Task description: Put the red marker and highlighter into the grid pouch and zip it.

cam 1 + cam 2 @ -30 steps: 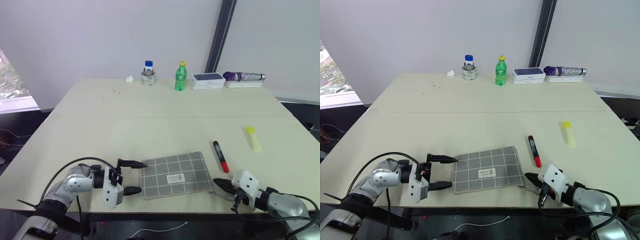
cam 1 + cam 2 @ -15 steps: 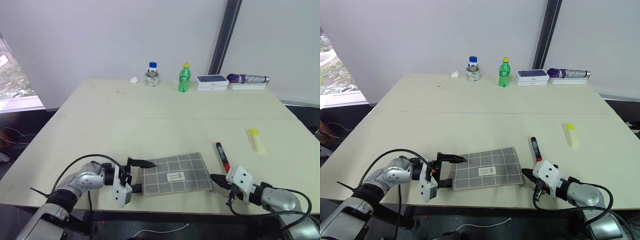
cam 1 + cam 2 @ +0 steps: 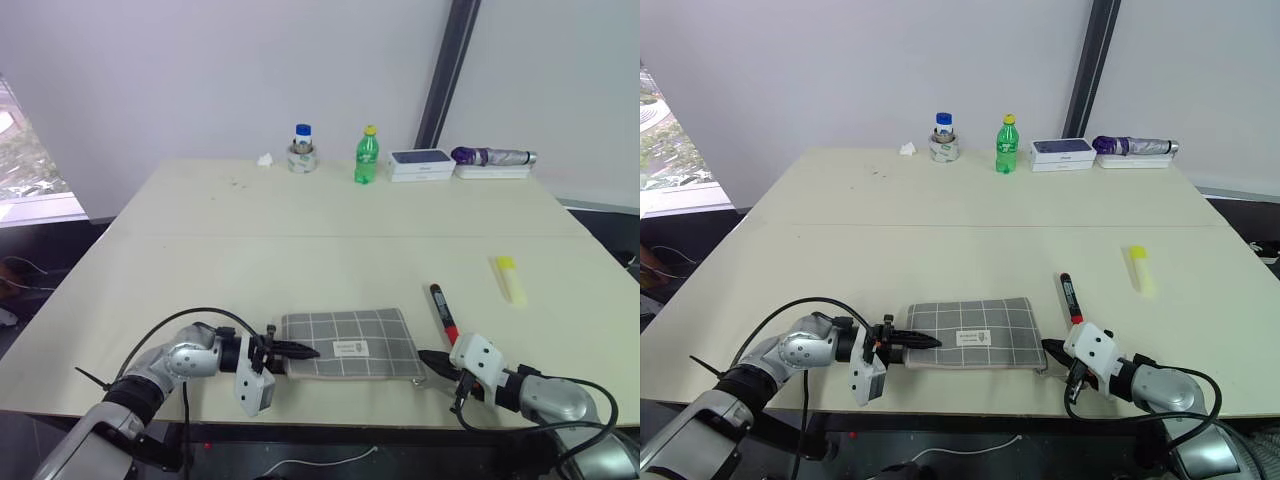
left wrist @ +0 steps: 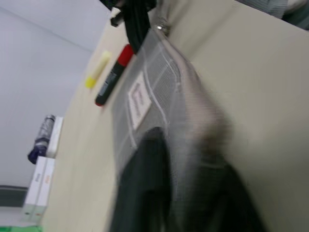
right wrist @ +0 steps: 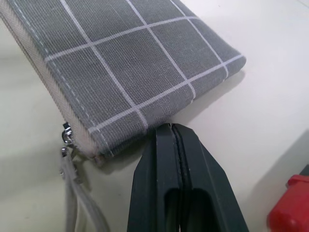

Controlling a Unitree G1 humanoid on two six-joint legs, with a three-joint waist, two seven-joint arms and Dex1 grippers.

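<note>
Pale cream table (image 3: 300, 250) against a white wall, dark vertical post behind. Along the far edge: small blue-capped jar (image 3: 301, 148), green bottle (image 3: 365, 154) with yellow cap, flat white boxes (image 3: 420, 164), folded purple umbrella (image 3: 490, 156).

Near the front edge, grid pouch (image 3: 350, 342) lying flat, white label up, zipper seam along the near edge with the pull and cord at its right corner. Cannot tell whether zipped fully or what is inside.

Left gripper (image 3: 297, 351) clamped on the pouch's left end, fingers pinching the fabric. Right gripper (image 3: 1051, 349) pressed shut on nothing, tips just beside the pouch's right end near the zipper pull.

Red marker (image 3: 441, 312) on the table just right of the pouch, outside it. Highlighter (image 3: 508, 277) farther right, well apart from the pouch, also outside.
</note>
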